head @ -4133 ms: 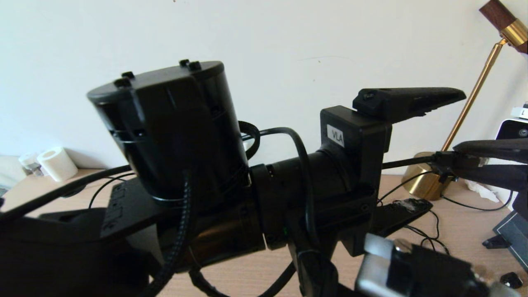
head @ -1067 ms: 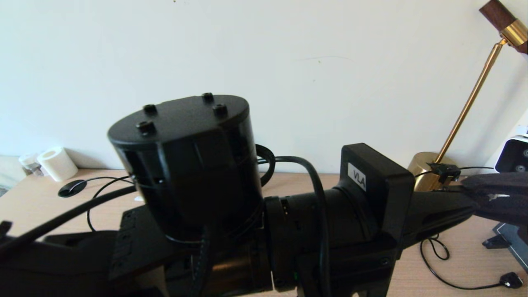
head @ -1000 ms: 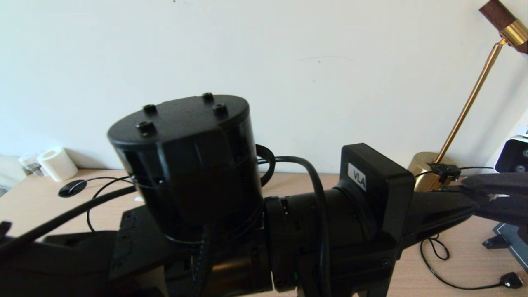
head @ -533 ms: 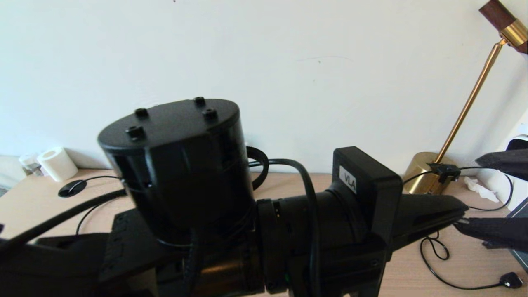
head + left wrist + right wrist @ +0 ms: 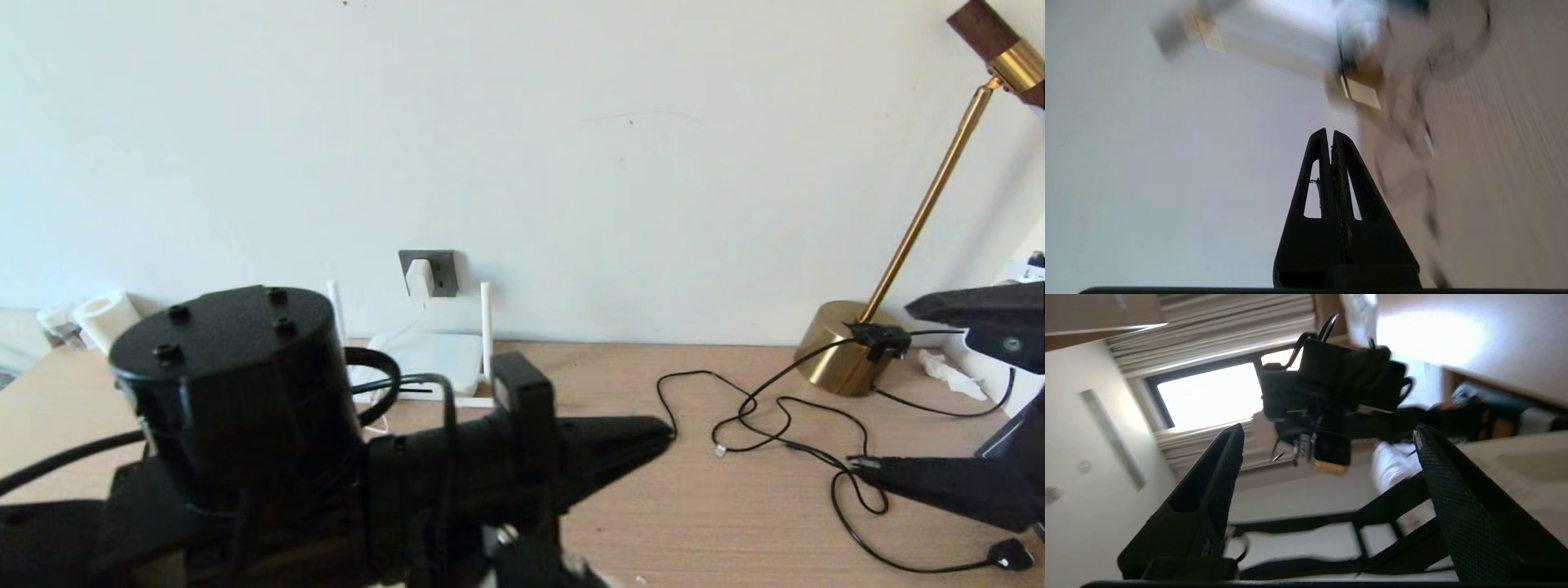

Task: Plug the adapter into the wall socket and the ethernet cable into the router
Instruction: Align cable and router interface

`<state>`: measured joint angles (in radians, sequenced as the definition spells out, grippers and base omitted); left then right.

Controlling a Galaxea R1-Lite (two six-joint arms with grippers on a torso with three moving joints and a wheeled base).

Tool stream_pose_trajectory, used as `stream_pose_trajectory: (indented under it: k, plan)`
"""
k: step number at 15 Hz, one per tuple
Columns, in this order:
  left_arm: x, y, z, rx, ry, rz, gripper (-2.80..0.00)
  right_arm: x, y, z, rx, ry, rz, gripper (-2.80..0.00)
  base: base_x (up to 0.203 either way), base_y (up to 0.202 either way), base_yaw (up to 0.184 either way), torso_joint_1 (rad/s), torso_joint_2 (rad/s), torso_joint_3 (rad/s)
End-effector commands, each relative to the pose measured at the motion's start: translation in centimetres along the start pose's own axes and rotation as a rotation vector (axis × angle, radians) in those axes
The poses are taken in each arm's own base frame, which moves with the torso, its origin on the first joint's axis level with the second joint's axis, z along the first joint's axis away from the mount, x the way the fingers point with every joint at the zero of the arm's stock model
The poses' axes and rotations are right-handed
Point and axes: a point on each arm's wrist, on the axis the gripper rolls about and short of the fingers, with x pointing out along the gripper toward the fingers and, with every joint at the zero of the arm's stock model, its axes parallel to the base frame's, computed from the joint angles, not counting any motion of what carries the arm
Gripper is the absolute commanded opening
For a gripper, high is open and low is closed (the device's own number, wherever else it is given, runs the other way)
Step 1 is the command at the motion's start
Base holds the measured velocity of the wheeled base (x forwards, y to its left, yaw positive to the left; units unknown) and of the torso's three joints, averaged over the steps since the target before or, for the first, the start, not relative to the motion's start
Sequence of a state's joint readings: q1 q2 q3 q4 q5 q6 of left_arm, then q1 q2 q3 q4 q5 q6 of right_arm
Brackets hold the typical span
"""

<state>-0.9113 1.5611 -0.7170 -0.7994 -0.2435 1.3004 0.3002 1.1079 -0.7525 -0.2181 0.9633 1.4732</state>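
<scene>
Left hand: the left hand (image 5: pixel 665 431) is clenched on nothing, its two fingers pressed flat together, held low over the tabletop (image 5: pixel 620 523) and pointing toward the right side of the head view.
Right hand: the right hand (image 5: pixel 886 388) is spread wide and empty at the right edge of the head view, one finger high beside the lamp base, the other low over the loose cables.
Cables: thin black cables (image 5: pixel 784 425) lie in loops on the wood between the two hands; one ends in a small black plug (image 5: pixel 1008 555) near the front right corner.
Adapter: the white adapter (image 5: pixel 420 278) sits in the dark grey wall socket (image 5: pixel 430 272), its thin white cord hanging down to the router.
Router: the white router (image 5: pixel 437 363) lies against the wall just below the socket, antennas upright.
Surface: pale wood-grain tabletop.
Room: plain white wall; a brass lamp (image 5: pixel 849 347) at right; a paper roll (image 5: pixel 106 317) at far left.
</scene>
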Motion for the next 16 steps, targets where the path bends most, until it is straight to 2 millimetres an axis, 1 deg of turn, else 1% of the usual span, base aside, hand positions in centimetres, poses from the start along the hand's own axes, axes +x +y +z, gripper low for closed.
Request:
stream_pose_trajectory:
  k: [1, 2, 3, 4, 5, 6, 7, 8, 10, 12, 13, 14, 15, 16]
  plan:
    - [-2.5, -0.7, -2.1, -0.094, 0.123, -0.001, -2.80, 1.4, -1.6, 2.0, -0.063, -0.037, -0.066, 0.00, 0.000, 0.000, 0.000, 0.000, 0.00, 0.000]
    - [-3.4, -1.1, -3.3, -0.187, 0.202, -0.013, -2.80, 1.6, -2.1, 2.4, -0.143, -0.130, -0.109, 0.00, 0.000, 0.000, 0.000, 0.000, 0.00, 0.000]
    - [-4.3, -1.6, -4.6, -0.265, 0.287, -0.045, -2.80, 1.3, -2.4, 2.2, -0.222, -0.201, -0.141, 0.00, 0.000, 0.000, 0.000, 0.000, 0.00, 0.000]
    - [-5.3, -2.2, -6.1, -0.340, 0.383, -0.092, -2.80, 0.5, -2.4, 1.2, -0.298, -0.249, -0.148, 0.00, 0.000, 0.000, 0.000, 0.000, 0.00, 0.000]
    - [-6.1, -3.1, -7.4, -0.417, 0.479, -0.162, -2.80, -0.6, -2.2, -0.2, -0.376, -0.297, -0.139, -2.80, 0.000, 0.000, 0.000, 0.000, 0.00, 0.000]
    - [-6.7, -4.2, -8.5, -0.495, 0.562, -0.248, -2.80, -1.7, -2.0, -1.7, -0.448, -0.340, -0.120, -2.80, 0.000, 0.000, 0.000, 0.000, 0.00, 0.000]
    - [-6.6, -5.0, -9.5, -0.550, 0.616, -0.313, -2.80, -3.0, -1.8, -3.4, -0.509, -0.373, -0.099, -2.80, 0.000, 0.000, 0.000, 0.000, 0.00, 0.000]
    - [-5.9, -5.5, -10.4, -0.573, 0.638, -0.346, -2.80, -4.2, -1.8, -5.1, -0.565, -0.395, -0.085, -2.80, 0.000, 0.000, 0.000, 0.000, 0.00, 0.000]
    - [-3.6, -6.3, -12.7, -0.605, 0.666, -0.390, -2.80, -7.0, -2.8, -9.1, -0.750, -0.459, -0.125, -2.80, 0.000, 0.000, 0.000, 0.000, 0.00, 0.000]
    - [-1.4, -6.5, -14.8, -0.618, 0.677, -0.404, -2.80, -9.4, -4.6, -12.1, -0.964, -0.616, -0.273, -2.80, 0.000, 0.000, 0.000, 0.000, 0.00, 0.000]
    - [-0.2, -6.9, -15.9, -0.626, 0.684, -0.419, -2.80, -10.3, -5.5, -13.1, -1.038, -0.742, -0.401, -2.80, 0.000, 0.000, 0.000, 0.000, 0.00, 0.000]
    - [1.1, -7.1, -17.0, -0.628, 0.687, -0.425, -2.80, -10.9, -6.4, -13.8, -1.077, -0.840, -0.515, -2.80, 0.000, 0.000, 0.000, 0.000, 0.00, 0.000]
    - [2.3, -7.3, -18.0, -0.630, 0.690, -0.430, -2.80, -11.2, -7.5, -14.1, -1.108, -0.886, -0.610, -2.80, 0.000, 0.000, 0.000, 0.000, 0.00, 0.000]
    - [3.4, -7.4, -19.0, -0.632, 0.692, -0.434, -2.80, -11.1, -8.8, -14.0, -1.158, -0.867, -0.698, -2.80, 0.000, 0.000, 0.000, 0.000, 0.00, 0.000]
